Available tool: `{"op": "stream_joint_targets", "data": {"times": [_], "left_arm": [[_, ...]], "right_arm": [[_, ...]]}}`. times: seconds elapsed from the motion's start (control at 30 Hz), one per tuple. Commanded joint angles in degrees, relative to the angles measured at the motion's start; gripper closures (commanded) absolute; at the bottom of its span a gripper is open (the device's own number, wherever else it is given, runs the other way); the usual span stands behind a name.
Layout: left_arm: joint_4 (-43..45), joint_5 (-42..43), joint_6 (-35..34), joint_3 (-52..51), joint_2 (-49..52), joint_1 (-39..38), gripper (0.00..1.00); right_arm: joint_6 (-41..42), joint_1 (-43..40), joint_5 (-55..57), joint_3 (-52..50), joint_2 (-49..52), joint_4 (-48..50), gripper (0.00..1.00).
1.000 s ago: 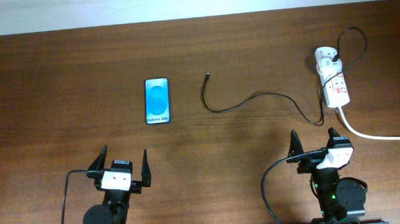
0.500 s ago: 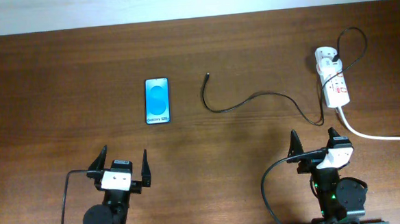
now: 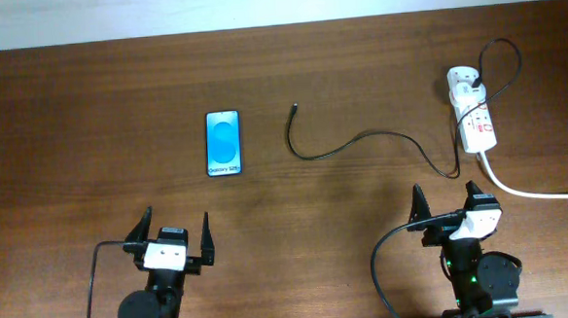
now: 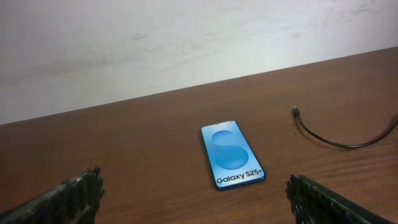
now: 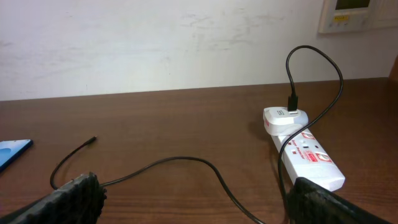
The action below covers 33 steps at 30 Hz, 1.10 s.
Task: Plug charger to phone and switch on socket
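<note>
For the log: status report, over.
Left gripper open, right gripper open, both empty. Charger lies apart from phone, not plugged in. Nothing in the way.

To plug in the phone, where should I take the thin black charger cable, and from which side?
Grip the charger just behind its plug tip, where the cable runs nearly straight. Come from above, jaws across the cable, since it lies flat on the table. The tip points away from the robot, not toward the phone, so it probably needs turning.
</note>
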Motion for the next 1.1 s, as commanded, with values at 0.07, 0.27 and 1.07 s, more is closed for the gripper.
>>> {"op": "stream_joint_targets", "data": {"times": [0.07,0.27,1.07], "left_arm": [[-0.46,-0.39,0.72,-0.13,-0.55,0.17,0.01],[-0.31,-2.93,0.74,-0.13,-0.55,0.17,0.01],[8.22,-2.95,0.48,0.87,-0.37,0.17,0.01]], "right_arm": [[0.17,0.26,0.26,-0.42,-0.46,-0.15,0.02],[0.17,0.26,0.26,-0.42,-0.46,-0.15,0.02],[0.17,0.26,0.26,-0.42,-0.46,-0.15,0.02]]}}
